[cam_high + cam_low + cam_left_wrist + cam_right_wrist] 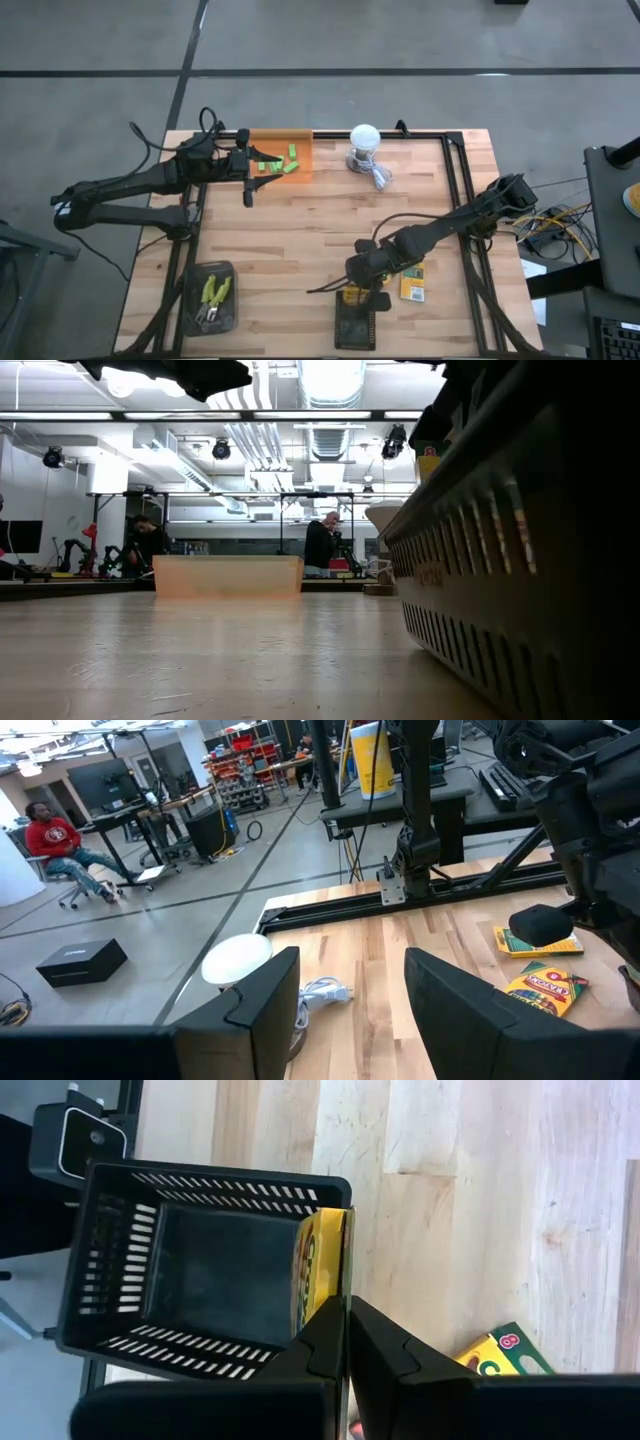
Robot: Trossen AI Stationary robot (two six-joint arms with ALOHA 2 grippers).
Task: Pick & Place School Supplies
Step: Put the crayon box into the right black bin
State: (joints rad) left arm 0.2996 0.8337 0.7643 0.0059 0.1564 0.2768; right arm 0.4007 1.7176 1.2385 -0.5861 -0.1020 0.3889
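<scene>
The table (pixel 300 240) is a pale wood slab, and from table height most of its right side is blocked by the slatted wall of the black basket (pixel 520 560), so nothing inside shows from there. From above, that basket (pixel 355 325) sits at the near edge and the right arm half covers it.

The right arm reaches in from the far right, bent low, its gripper (pixel 362 285) over the basket's far rim. Its wrist camera shows the fingers pressed together on a crayon box (pixel 322 1270), held on edge just over the basket's open mouth; the basket floor I can see is bare, though the gripper hides one end. A second crayon box (pixel 412 285) lies flat on the wood just right of that gripper, and another (pixel 545 988) shows beside it in the left wrist view, partly behind the right arm.

The left arm stretches along the far left, its gripper (pixel 248 180) at the edge of the orange tray (pixel 300 140), fingers spread and holding nothing. Green blocks (pixel 280 163) lie in that tray; I can't count them surely.

A dark tray (pixel 192 310) near the front left holds the pliers (pixel 213 295).

A white bulb (pixel 364 140) with its cable sits at the far edge.
</scene>
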